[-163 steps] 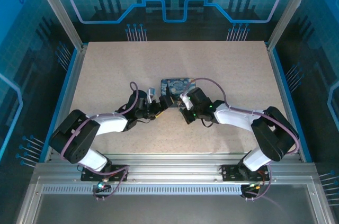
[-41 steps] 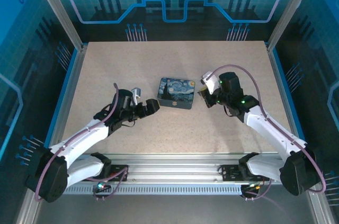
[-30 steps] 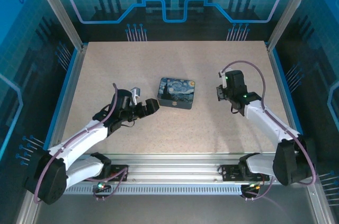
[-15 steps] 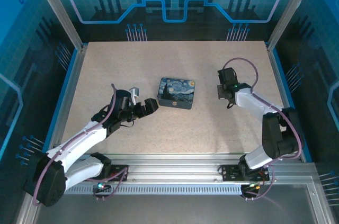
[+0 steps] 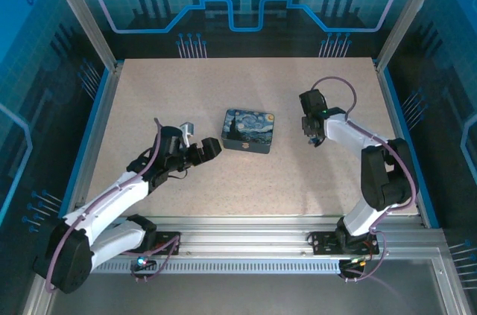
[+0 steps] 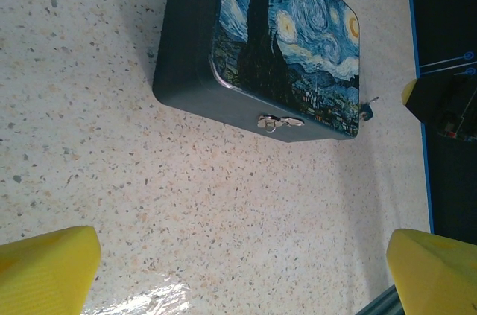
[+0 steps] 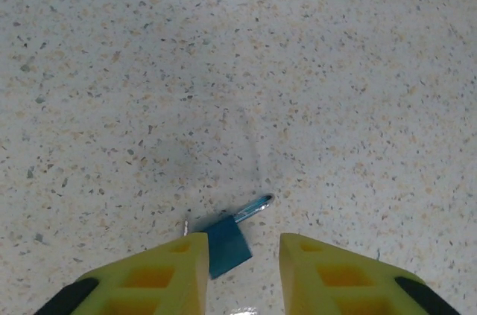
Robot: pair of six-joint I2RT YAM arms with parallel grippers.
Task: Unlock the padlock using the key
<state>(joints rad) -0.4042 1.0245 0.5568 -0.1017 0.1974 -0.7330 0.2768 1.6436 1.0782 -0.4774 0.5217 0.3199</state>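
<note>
On the speckled table [image 7: 313, 69], to the right of the box [image 5: 248, 130] and well apart from it, the key [image 7: 228, 244] appears to lie flat. Its blue head is nearest the camera and its thin shaft points away. The right gripper [image 7: 244, 249] straddles it with jaws parted and nothing clenched. The gap is wider than the head, which sits against the finger at the left of the right wrist view. The padlock [image 6: 279, 122], a small pale fitting, hangs at mid front wall of the box below the starry lid [image 6: 291, 39]. No key is in it. The left gripper [image 6: 240, 269] faces this wall from close by, spread wide and empty; in the top view it [image 5: 211, 150] sits just off the box's near-left corner.

The step in hand is judged to be letting go of the key and backing away. To do it well, open the jaws clear of the head before backing away. The left gripper is well placed to steady the box.
</note>
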